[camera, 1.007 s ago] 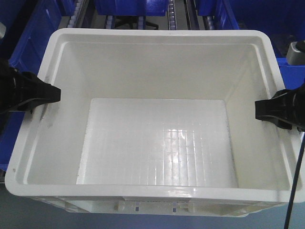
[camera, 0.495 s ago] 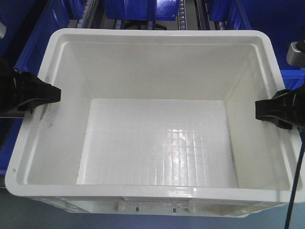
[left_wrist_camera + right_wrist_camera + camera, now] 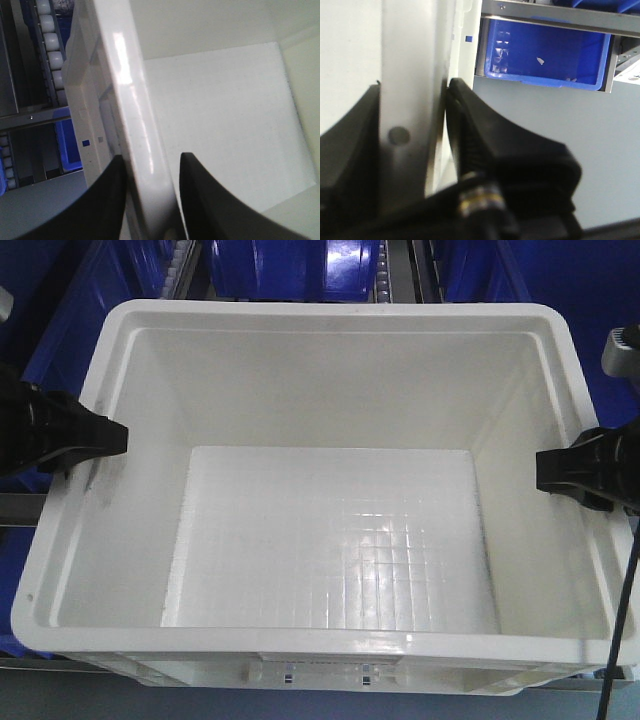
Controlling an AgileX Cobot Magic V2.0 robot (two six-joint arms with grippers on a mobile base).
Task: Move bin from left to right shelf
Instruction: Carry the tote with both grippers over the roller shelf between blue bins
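Nearest to us, the front rim of the white bin (image 3: 300,642) is filling the bottom of the front view, and the crate is riding empty, its gridded floor bare and glaring under the light. Moving up to the side walls: the left claw (image 3: 150,157) is clenched across the left rim, one finger inside the wall and one outside, pressing right against the plastic. Over on the other side the right claw (image 3: 413,87) is doing the same, clamped on the right wall with the rim pinched between its black fingers. So the bin is hanging between the two arms, apparently clear of any shelf and out in front of the racking.

This looks like the carry phase, and the trick is symmetry. Both arms should be holding still at a matched height, because any difference will be twisting the rim out of one grip. The squeeze wants to be holding steady, since smooth plastic can slide.

Beyond the far rim, blue crates (image 3: 270,265) are sitting on the shelving, with a roller track (image 3: 392,265) running between them. The far edge needs clearance from those as the load is held steady.
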